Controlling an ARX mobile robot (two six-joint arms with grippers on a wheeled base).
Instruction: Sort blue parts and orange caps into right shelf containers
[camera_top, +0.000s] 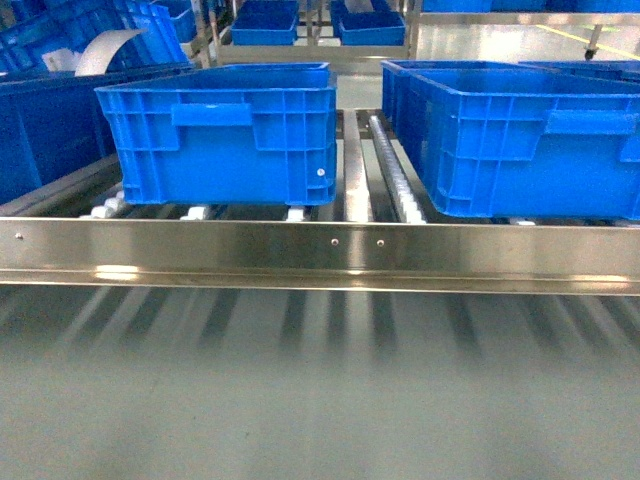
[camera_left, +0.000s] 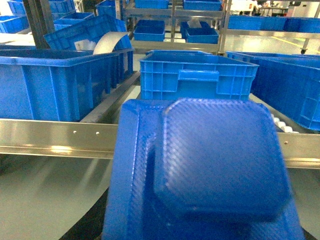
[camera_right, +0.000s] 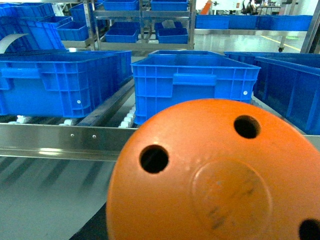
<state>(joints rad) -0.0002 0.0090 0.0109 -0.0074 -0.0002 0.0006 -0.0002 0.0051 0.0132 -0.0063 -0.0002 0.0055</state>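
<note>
While the head view shows neither arm nor part, each wrist camera is filled by one close object. Nearest the left wrist lens sits a blue part, textured and rounded; the right wrist lens faces an orange cap with dark holes. No fingers show, but each claw most likely grips its object. Beyond runs a steel rail, then roller tracks bearing several blue crates, with more shelving behind.
</note>
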